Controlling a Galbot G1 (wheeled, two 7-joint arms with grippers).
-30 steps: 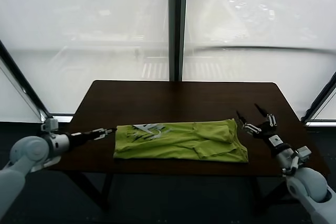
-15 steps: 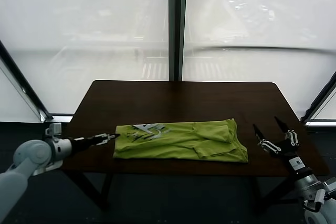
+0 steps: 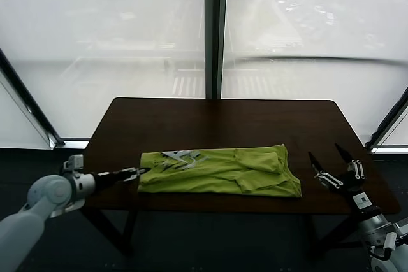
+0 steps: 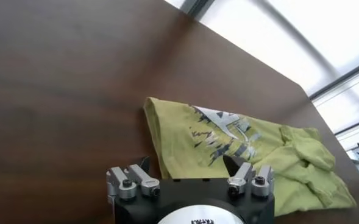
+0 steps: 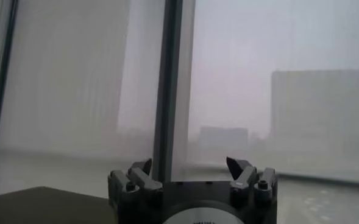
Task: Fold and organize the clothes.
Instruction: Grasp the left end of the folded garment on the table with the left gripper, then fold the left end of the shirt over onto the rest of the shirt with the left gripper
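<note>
A: In the head view, where is the T-shirt (image 3: 220, 170)?
B: Folded on the dark surface (image 3: 191, 122), near its front edge. The left gripper (image 3: 134, 172) is wide, just beside it; the right gripper (image 3: 336, 165) is wide, apart.
A: The left wrist view?
B: The T-shirt (image 4: 246, 152) lies before the gripper (image 4: 190, 165).
A: The right wrist view?
B: The right gripper (image 5: 190, 167), wide, faces a window (image 5: 277, 91).

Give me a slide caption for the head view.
Folded lime-green T-shirt on dark table, open left gripper and right gripper flanking it.

T-shirt (image 3: 220, 170): lime green, white-grey graphic at its 9 o'clock end. Table (image 3: 210, 122): dark brown wood grain. Grippers: black fingers, silver fittings. Arms: pale grey.
</note>
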